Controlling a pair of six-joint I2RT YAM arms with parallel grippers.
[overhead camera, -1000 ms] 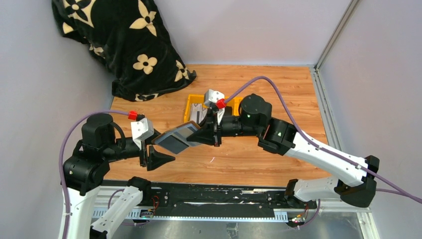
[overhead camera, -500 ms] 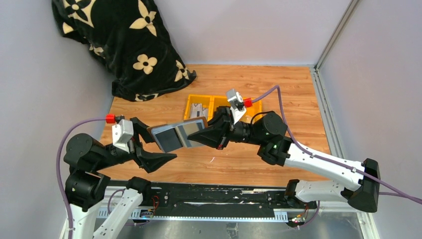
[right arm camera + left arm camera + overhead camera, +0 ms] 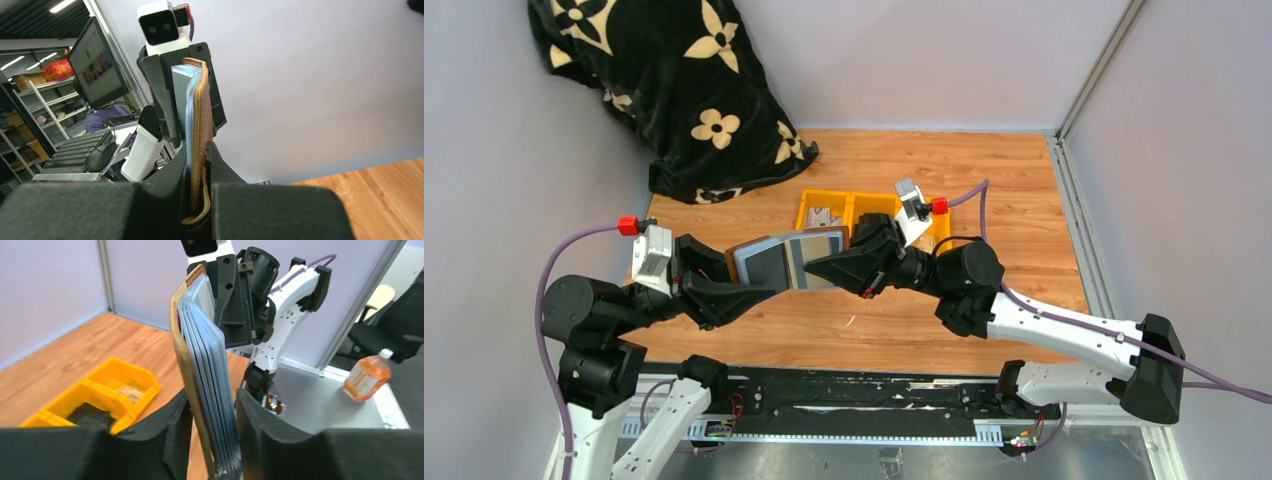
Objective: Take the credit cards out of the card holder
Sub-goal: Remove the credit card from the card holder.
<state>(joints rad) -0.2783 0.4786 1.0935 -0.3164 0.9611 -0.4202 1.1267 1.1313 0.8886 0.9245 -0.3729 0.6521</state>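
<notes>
Brown card holder (image 3: pixel 784 262) open, in mid-air, cards (image 3: pixel 207 365) fanned inside

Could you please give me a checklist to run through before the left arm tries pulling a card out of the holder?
1. The right gripper is shut on the card holder: ok.
2. The left gripper straddles its other end: ok.
3. Left jaws actually clamped: not yet, still closing.
4. Left jaws around the cards alone: not ok, the brown cover sits between them too.
5. Holder held off the table: ok.
6. The yellow bins close behind it: ok.
</notes>
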